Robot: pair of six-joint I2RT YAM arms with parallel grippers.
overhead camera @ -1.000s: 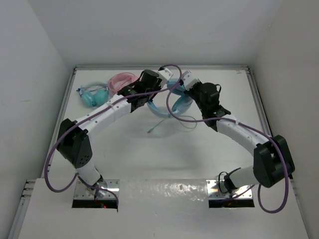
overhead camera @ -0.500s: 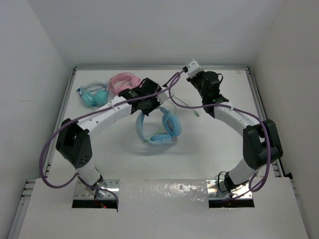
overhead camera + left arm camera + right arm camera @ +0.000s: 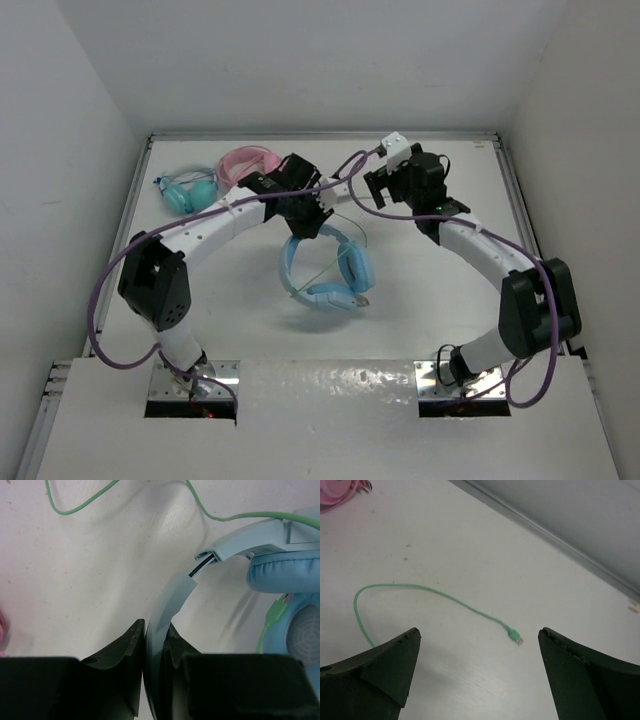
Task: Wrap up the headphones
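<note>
The left claw is pinched tight on the pale blue plastic headband of the light blue over-ear headphones. They sit about the middle of the white desk; whether they rest on it or hang just clear I cannot tell. Their thin green cable lies loose toward the far edge, its small plug free. The right claw hovers over that slack, spread wide and holding nothing. Pink headphones and teal headphones lie near the far left corner. The winding looks barely begun to me. Next, the right claw should drop onto the cable near the plug, close, and carry it round the headband.
</note>
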